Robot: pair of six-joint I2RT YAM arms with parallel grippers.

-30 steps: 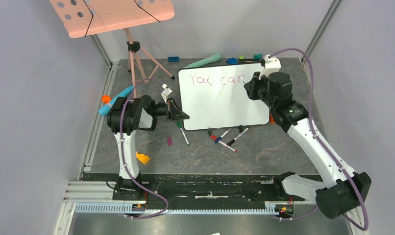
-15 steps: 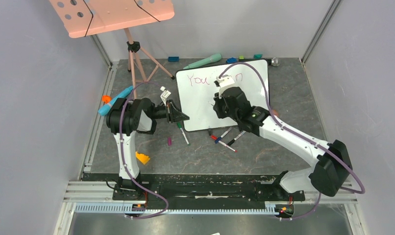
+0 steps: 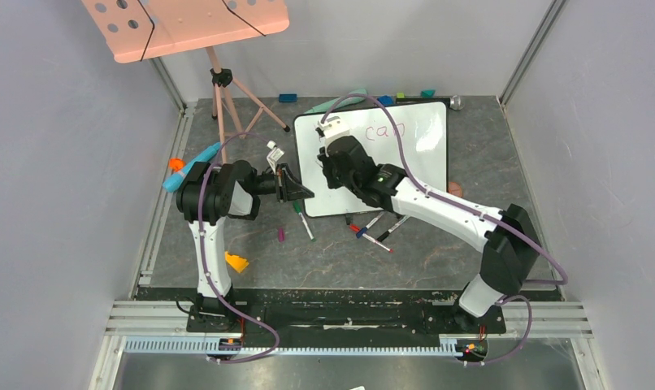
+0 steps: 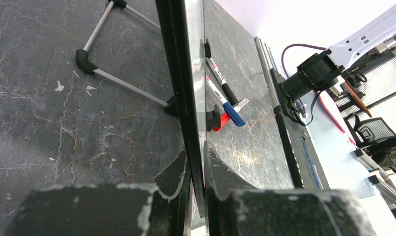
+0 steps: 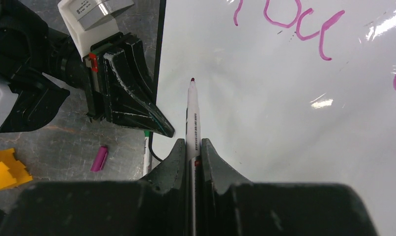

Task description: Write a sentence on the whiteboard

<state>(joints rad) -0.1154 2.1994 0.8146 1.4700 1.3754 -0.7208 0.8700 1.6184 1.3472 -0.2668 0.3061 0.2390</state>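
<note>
The whiteboard [image 3: 414,175] stands tilted on the grey floor, and my left gripper [image 3: 298,192] is shut on its left edge. The left wrist view shows that dark edge [image 4: 179,73] clamped between the jaws of the left gripper [image 4: 198,169]. My right gripper [image 3: 331,172] is over the board's left part, shut on a white marker [image 5: 192,118] whose dark red tip points at bare board below the writing. Of the sentence, magenta "can" [image 3: 385,130] shows from above. Part of "You" [image 5: 294,22] shows in the right wrist view.
A pink perforated board [image 3: 186,28] on a tripod [image 3: 227,106] stands at the back left. Loose markers [image 3: 373,231] lie in front of the whiteboard, with a green marker [image 3: 302,219] and a magenta cap [image 3: 281,235] nearby. A yellow block [image 3: 236,262] lies near the left arm.
My right arm has swept left across the whiteboard, from its top right corner to its left part, and now covers "You" from above. The left gripper and the board have not moved.
</note>
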